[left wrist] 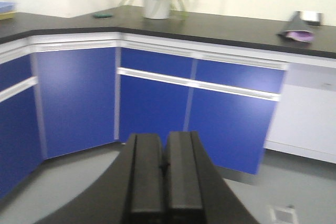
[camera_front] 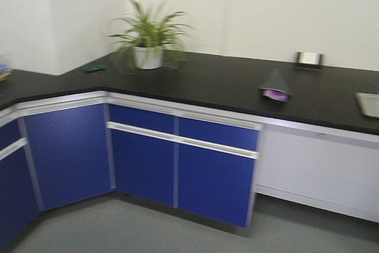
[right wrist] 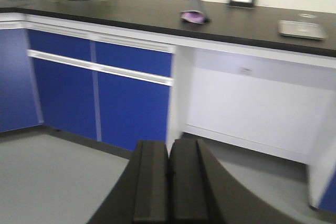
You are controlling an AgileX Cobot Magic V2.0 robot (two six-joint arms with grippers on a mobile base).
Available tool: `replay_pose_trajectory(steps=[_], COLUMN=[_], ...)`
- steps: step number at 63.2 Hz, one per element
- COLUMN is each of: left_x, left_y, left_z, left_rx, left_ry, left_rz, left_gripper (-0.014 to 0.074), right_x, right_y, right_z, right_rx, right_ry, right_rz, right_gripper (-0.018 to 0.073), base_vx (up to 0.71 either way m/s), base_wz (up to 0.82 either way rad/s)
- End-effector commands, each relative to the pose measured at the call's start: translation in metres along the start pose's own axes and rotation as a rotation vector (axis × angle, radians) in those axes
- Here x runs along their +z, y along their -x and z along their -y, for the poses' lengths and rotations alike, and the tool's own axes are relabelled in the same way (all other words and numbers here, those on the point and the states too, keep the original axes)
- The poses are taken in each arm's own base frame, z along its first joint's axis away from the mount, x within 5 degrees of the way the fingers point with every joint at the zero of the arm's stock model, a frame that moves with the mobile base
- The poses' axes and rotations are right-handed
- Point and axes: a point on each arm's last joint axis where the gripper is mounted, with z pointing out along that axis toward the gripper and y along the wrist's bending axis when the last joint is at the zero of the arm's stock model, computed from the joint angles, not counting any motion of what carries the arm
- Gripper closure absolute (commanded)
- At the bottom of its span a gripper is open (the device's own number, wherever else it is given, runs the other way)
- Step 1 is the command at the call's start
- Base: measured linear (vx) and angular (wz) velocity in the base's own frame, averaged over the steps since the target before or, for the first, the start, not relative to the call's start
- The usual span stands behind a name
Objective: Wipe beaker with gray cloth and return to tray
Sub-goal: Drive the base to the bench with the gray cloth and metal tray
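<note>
All views blurred; tray (camera_front: 368, 104) cut off, front view

The gray cloth (camera_front: 274, 82) stands bunched into a dark peak on the black counter (camera_front: 207, 81), with a purple patch showing at its lower edge. The tray (right wrist: 302, 29), shallow and pale gray, lies flat on the same counter, well apart to its right.

Black L-shaped counter (camera_front: 207, 81), blue cabinets (camera_front: 213, 176), seemingly gray floor (camera_front: 148, 229).
</note>
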Motion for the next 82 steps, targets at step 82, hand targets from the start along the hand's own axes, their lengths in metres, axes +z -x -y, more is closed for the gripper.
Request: replay_pose_trajectory(steps=[82], left_x=[0.0004], left_y=[-0.0006], left_z=[-0.0006], left_rx=[-0.009], left_ry=[-0.005], left_rz=[0.072], left_gripper=[0.0603], right_x=[-0.0003], right_y=[0.0060], right_z=[-0.0002], right_rx=[-0.007], right_ry=[0.001], right_rz=[0.082], right_gripper=[0.0570], base_vx=[0.20], base_wz=[-0.38])
